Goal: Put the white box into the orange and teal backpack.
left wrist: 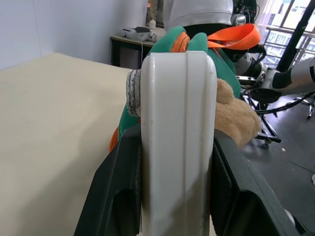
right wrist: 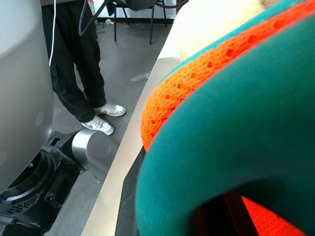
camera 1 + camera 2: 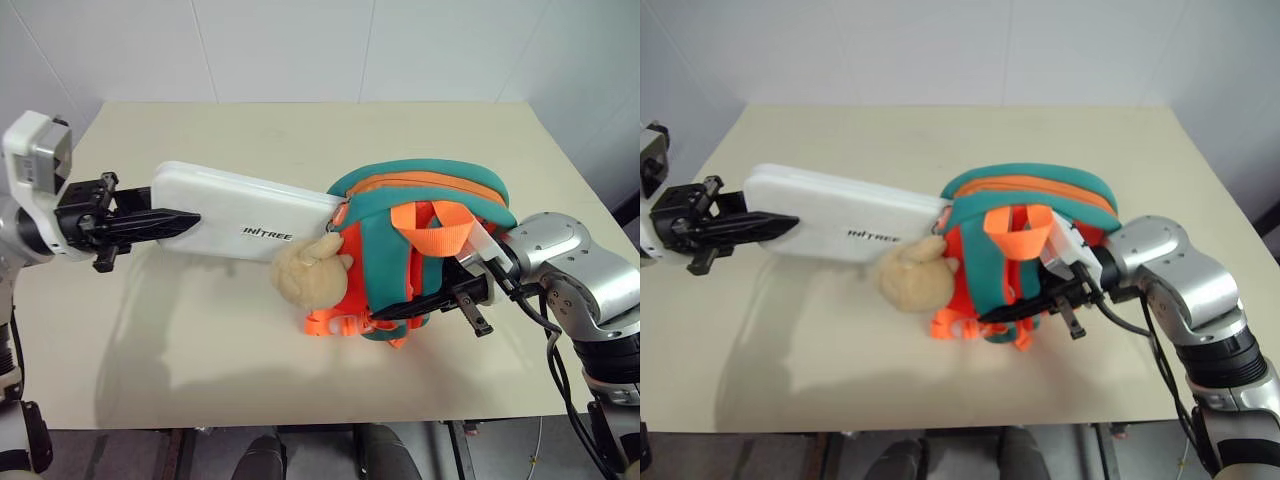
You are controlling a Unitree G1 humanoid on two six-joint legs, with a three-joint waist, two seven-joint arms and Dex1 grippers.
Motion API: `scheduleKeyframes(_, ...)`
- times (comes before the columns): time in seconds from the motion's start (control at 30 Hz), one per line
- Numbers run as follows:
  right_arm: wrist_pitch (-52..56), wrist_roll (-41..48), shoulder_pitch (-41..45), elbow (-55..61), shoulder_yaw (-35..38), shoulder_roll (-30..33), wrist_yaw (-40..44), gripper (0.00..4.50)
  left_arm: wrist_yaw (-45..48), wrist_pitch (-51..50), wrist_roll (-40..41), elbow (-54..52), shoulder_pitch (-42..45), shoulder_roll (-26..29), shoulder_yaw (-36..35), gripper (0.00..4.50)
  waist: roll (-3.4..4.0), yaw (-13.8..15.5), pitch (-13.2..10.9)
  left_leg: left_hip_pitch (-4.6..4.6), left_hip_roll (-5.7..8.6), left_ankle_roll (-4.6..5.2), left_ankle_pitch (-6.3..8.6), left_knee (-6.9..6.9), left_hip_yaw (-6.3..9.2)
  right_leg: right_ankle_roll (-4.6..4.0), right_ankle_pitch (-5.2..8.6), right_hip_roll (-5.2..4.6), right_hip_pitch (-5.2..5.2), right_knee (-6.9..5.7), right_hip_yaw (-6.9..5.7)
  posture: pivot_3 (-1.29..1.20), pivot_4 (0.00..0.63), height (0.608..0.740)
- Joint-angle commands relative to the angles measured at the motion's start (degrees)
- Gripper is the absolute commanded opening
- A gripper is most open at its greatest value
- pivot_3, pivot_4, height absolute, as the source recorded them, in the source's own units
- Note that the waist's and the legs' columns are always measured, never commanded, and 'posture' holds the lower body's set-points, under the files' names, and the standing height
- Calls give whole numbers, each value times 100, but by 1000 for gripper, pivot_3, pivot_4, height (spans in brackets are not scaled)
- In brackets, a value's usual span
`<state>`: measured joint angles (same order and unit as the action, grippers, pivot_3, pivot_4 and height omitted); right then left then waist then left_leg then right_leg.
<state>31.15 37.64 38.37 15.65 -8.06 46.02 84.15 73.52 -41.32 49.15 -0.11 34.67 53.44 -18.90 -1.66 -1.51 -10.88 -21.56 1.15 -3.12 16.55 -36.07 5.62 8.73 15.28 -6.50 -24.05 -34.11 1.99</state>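
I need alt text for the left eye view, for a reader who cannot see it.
The left gripper holds one end of a flat white box, whose other end meets the opening of a teal and orange backpack held by the right gripper above a beige table. A beige plush charm hangs from the backpack.

You are looking at a robotics lab or test room. The plain beige rectangular table (image 3: 300, 130) stands against bare white panelled walls (image 3: 300, 45). Beyond its edge lies a smooth grey floor (image 2: 123, 54) with loose black cables (image 1: 290, 103). A dark side desk (image 1: 129, 45) carries equipment, large windows (image 1: 288, 14) stand behind, and a person in black trousers and white sneakers (image 2: 81, 73) stands nearby.
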Motion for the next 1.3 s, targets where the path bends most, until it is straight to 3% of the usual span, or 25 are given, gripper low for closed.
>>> scheduleKeyframes(0.03, -51, 4, 96, 133, 9, -62, 19, 498, -181, 1, 123, -372, 279, -191, 148, 1320, 0, 3, 0, 0, 0, 0, 0, -2, 0, 0, 0, 0, 0, 0, 0, 0, 150, 740)
scheduleKeyframes(0.43, -27, -8, 51, 154, 3, -269, -84, 498, -545, -71, 61, -782, 521, -731, 766, 1319, 0, -4, 0, -1, -2, -15, -9, -2, 0, 1, -1, 3, 0, 1, 0, 0, 150, 740)
scheduleKeyframes(0.7, -69, -85, 50, 126, -29, -404, -146, 498, -621, 107, -456, -671, 743, -1188, 1431, 1319, 0, -8, 0, 0, -1, -16, -9, -9, 0, 2, -1, 4, 4, -3, 0, 0, 150, 740)
scheduleKeyframes(1.0, -136, -200, 5, 164, -28, -526, -311, 498, -1375, 325, -1300, -194, 1132, -2408, 2151, 1319, -1, 0, 1, 1, 1, -16, -9, -23, 1, 8, -5, 4, 14, -5, 1, 0, 150, 740)
scheduleKeyframes(1.3, -134, -200, -85, 282, 7, -498, -432, 498, -1028, 569, -1605, -103, 1371, -2478, 2417, 1319, 0, 12, 1, 3, 2, -17, -10, -23, 2, 8, -5, 4, 16, -5, 1, 0, 150, 740)
